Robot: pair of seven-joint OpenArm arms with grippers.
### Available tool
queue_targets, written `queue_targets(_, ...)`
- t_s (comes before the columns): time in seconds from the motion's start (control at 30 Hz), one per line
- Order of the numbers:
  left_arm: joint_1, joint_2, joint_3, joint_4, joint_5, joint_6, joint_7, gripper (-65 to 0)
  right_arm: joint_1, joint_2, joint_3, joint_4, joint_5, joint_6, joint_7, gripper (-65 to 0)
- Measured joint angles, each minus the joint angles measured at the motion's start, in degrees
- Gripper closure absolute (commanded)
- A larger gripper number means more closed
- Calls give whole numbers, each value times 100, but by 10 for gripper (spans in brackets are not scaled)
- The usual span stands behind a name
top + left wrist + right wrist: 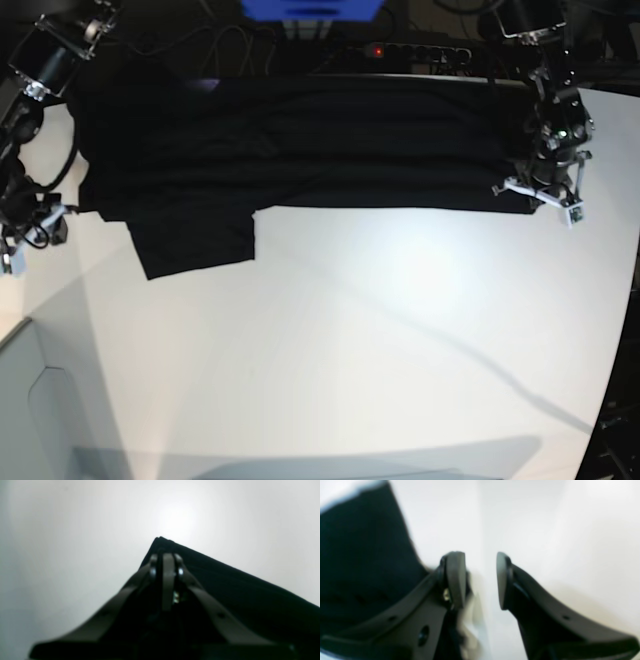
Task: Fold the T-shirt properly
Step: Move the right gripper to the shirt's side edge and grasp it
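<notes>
The black T-shirt lies spread along the far side of the white table, with one sleeve hanging toward the front at the left. On the right of the base view, my left gripper sits at the shirt's corner. The left wrist view shows that gripper shut on the corner of the black fabric. My right gripper is off the shirt's left edge. In the right wrist view it stands open with only white table between its fingers, and the shirt lies to its left.
A power strip with a red light, cables and a blue object lie behind the shirt. The table's curved edge runs down the right side. A grey panel sits at the front left.
</notes>
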Motion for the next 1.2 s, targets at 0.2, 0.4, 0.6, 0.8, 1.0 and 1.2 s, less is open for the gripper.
queue_targets(0.2, 2, 2, -2, 0, 2, 0, 0, 0, 715, -138, -883, -964, 48, 0, 50, -217)
queue_targets(0.4, 2, 15, 0, 0, 0, 0, 0, 0, 1314, -125, -1207, -2406, 9, 15, 107, -216)
queue_targets(0.6, 2, 15, -4, -2, 0, 0, 0, 0, 1652, -136, -1239, -3338, 28, 238, 625, -216)
queue_targets(0.8, 2, 17, -11, -2, -2, -2, 0, 0, 1825, -109, -1237, -3770, 157, 304, 785, -217)
queue_targets(1.0, 0, 17, -11, -2, -2, 0, 0, 0, 1825, -251, -1257, -3768, 201, 299, 811, -216)
queue_targets(1.2, 0, 17, -11, -2, 0, 0, 0, 0, 1838, -339, -1762, -3729, 269, 306, 894, -213)
